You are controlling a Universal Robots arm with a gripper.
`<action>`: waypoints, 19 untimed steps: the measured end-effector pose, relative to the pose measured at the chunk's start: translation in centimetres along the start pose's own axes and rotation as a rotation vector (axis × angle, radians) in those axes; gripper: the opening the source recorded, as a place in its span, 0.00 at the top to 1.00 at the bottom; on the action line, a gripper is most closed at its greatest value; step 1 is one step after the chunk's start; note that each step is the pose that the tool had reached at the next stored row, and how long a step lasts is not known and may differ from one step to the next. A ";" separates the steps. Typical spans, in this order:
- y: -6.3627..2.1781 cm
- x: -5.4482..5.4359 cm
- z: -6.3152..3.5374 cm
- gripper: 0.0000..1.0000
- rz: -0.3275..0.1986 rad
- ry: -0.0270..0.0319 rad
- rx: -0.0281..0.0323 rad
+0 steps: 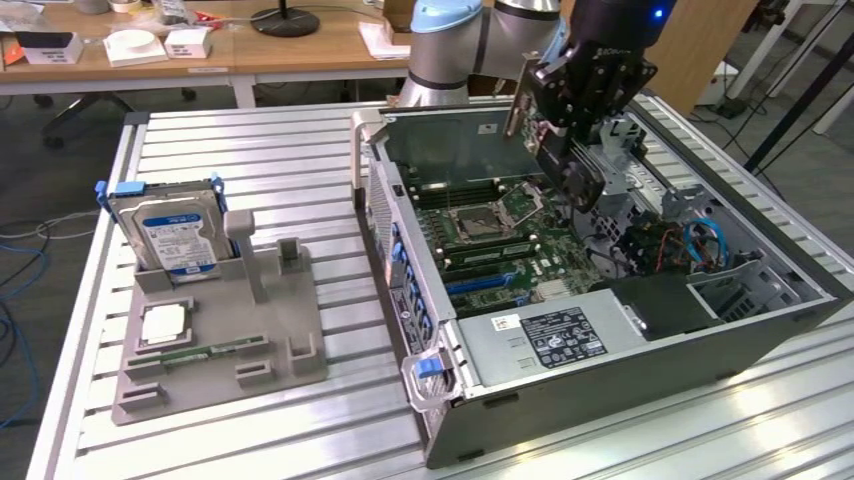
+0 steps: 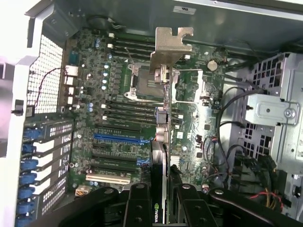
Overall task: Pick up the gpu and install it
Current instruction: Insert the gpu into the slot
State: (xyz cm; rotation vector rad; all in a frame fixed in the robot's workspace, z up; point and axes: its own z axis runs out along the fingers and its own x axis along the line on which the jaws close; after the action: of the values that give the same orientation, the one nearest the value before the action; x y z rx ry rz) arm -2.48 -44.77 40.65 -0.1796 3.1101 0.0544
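Black tool (image 2: 158, 191) pinching gpu (image 2: 162, 113) edge-down | pickup done | hangs above motherboard (image 2: 113, 101), PC case (image 1: 601, 385) at exterior view's 3 o'clock | not yet seated

Robotics lab or workshop is indicated: a robot arm (image 1: 447, 40) is seen at a slotted aluminium table (image 1: 267, 150), an opened computer case (image 1: 627, 370) is set on it, cluttered wooden desks (image 1: 307, 55) are seen behind.
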 end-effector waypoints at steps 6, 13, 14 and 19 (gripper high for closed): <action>0.00 0.0 0.00 0.74 -0.049 0.0017 -0.0013; 0.00 0.0 0.00 0.74 -0.082 0.0027 -0.0022; 0.00 0.0 0.00 0.74 -0.082 0.0027 -0.0023; 0.00 0.0 0.00 0.74 -0.084 0.0028 -0.0023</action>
State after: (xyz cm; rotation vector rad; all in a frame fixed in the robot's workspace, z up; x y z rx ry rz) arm -2.48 -44.77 40.65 -0.3104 3.1013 0.0560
